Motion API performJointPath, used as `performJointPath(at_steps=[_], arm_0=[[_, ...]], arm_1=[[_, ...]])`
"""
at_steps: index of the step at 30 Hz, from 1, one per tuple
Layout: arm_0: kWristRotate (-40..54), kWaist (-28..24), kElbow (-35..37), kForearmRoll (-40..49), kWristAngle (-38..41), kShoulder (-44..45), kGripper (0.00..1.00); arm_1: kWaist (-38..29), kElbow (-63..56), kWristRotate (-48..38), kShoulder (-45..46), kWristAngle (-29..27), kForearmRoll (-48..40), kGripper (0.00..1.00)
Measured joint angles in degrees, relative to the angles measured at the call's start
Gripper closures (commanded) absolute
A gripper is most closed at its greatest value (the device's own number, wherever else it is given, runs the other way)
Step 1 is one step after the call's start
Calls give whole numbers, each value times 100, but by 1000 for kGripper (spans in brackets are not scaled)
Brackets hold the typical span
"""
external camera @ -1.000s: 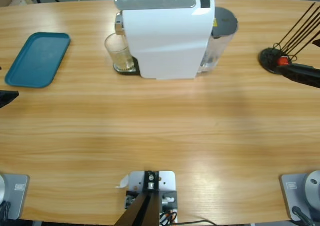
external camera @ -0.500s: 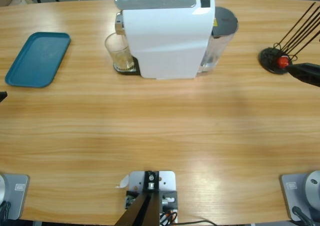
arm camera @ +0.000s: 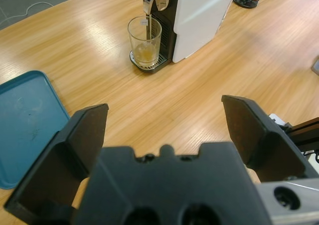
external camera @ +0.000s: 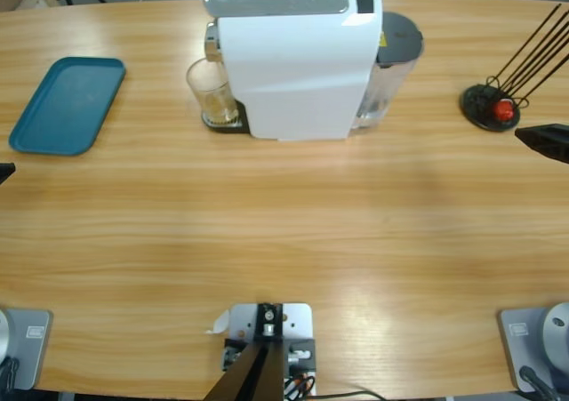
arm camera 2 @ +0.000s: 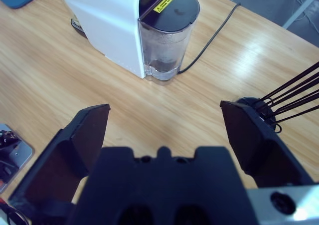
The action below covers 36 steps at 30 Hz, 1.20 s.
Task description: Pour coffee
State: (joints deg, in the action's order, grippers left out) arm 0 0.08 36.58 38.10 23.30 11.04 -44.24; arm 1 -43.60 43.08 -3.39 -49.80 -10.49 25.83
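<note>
Resting under the white machine's [external camera: 298, 63] spout at upper centre, a glass [external camera: 212, 92] of coffee [arm camera: 145, 52] is seen; both grippers' [arm camera: 164, 130] [arm camera 2: 164, 127] fingers are spread, empty.

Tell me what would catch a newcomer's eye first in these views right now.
The white coffee machine at the table's far middle dominates, with a clear glass under its spout holding a shallow amber layer of coffee. A teal tray lies flat at the far left. The left gripper and right gripper are both open, holding nothing, well back from the machine.
</note>
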Motion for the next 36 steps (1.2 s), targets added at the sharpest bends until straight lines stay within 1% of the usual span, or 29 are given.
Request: performJointPath(at_steps=[29, 36], arm_0=[[0, 0, 0, -41, 58, -56, 0], [0, 0, 0, -42, 64, -89, 0]], arm_1=[[0, -1, -62, 0, 69, 29, 0], [0, -2, -62, 1, 195, 29, 0]])
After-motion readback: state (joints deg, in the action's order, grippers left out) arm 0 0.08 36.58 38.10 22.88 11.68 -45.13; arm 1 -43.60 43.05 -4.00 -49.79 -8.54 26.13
